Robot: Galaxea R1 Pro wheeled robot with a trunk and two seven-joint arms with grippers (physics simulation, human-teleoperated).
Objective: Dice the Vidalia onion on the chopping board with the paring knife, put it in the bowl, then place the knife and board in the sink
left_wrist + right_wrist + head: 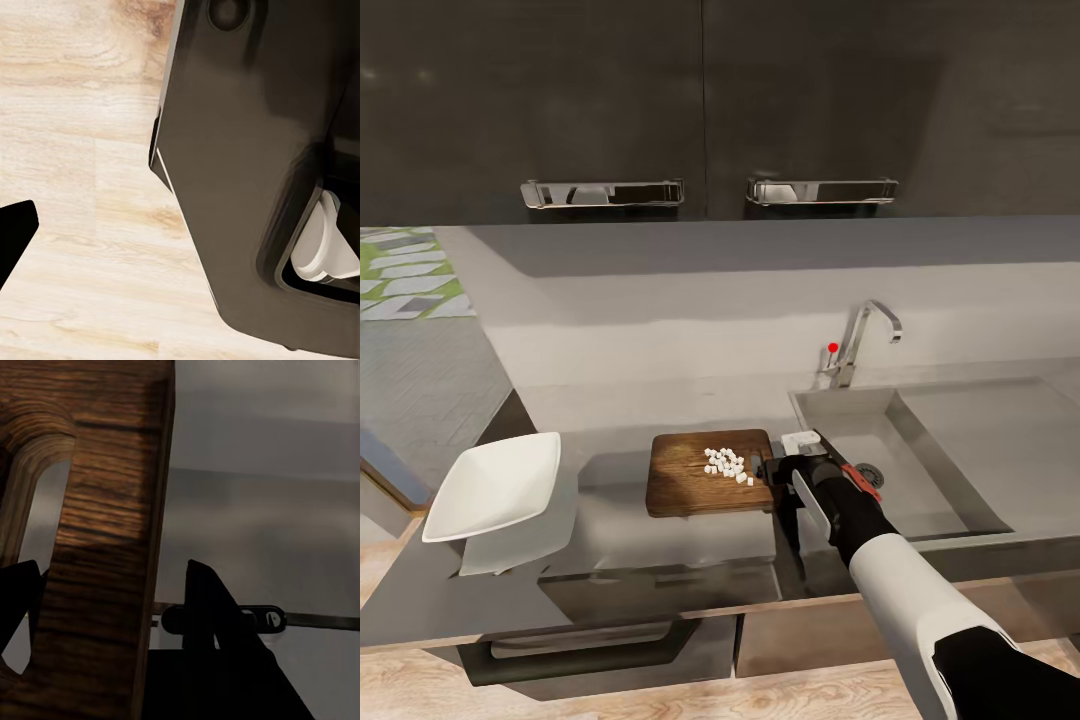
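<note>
Right gripper point(778, 468) straddled the chopping board point(690, 480) at its slot end; diced onion point(726, 464) sat on top. Keeping it level toward the bowl point(495, 485) seemed wise. Left gripper empty.

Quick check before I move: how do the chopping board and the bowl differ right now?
The chopping board is flat, brown streaky wood; the bowl is white, with a flared rim. The board carries the diced onion; the bowl holds nothing. The right gripper is at the board's sink-side edge, one finger at the slot and the other beyond the outer edge in the right wrist view, while nothing touches the bowl. Both sit on the countertop and look similar in width.
</note>
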